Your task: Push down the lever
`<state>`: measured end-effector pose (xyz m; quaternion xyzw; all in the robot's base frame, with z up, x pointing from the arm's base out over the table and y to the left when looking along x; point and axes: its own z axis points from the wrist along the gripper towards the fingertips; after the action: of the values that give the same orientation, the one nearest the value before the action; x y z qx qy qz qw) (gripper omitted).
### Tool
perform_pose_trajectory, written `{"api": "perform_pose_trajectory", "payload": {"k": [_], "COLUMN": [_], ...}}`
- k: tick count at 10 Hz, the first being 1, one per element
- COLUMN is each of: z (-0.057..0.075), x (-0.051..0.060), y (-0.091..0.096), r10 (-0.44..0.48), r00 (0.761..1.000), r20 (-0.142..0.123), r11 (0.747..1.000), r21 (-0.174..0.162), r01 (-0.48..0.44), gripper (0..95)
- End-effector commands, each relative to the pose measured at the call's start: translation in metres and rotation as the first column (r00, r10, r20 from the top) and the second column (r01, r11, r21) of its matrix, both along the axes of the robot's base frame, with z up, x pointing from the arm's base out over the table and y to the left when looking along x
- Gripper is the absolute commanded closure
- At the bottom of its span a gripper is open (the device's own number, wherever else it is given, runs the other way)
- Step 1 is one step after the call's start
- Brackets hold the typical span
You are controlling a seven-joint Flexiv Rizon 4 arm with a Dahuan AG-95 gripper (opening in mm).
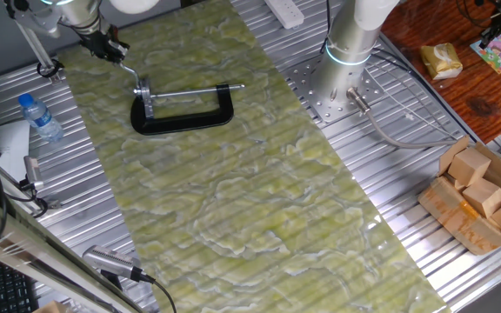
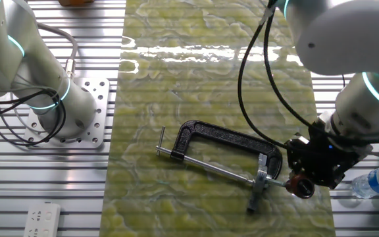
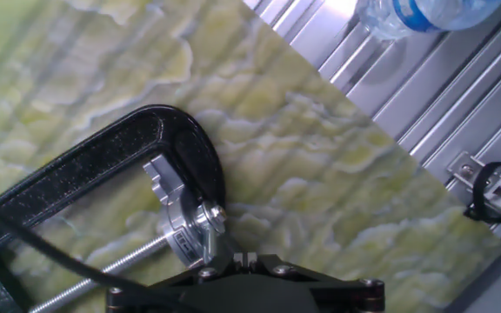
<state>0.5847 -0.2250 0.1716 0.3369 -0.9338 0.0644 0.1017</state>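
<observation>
A green-and-cream marbled mat covered the ribbed metal table. At its corner a cardboard box held plain wooden blocks, with no readable print. A black C-shaped clamp lay flat on the mat. A clear plastic bottle with a blue label stood beside the mat, its lettering too small to read. The black two-finger gripper stood near the clamp's silver swivel-pad end; I couldn't tell its fingers' state. The short silver crossbar lever sat at the screw's opposite end, well apart.
</observation>
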Motion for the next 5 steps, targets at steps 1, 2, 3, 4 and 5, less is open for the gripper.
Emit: {"api": "perform_pose_trajectory", "payload": {"k": [1,2,3,4,5], "z": [0.0000,-0.0002,-0.0006,-0.0009,-0.0016], "x": [-0.0004,-0.0011,-0.0019,-0.0025,-0.0036], "y": [-0.0017,-0.0024,-0.0031,-0.0035,-0.0043], "r10": [-0.157,-0.181,-0.209,-0.223,-0.244], "r00": [0.987,0.983,0.977,0.974,0.969], "r20": [-0.035,-0.035,-0.034,-0.035,-0.036], "r11": [0.988,0.983,0.978,0.975,0.970], "r21": [-0.018,-0.024,-0.024,-0.018,-0.019], "r01": [0.156,0.180,0.209,0.223,0.243], "gripper": [95.0,95.0,95.0,95.0,95.0]}}
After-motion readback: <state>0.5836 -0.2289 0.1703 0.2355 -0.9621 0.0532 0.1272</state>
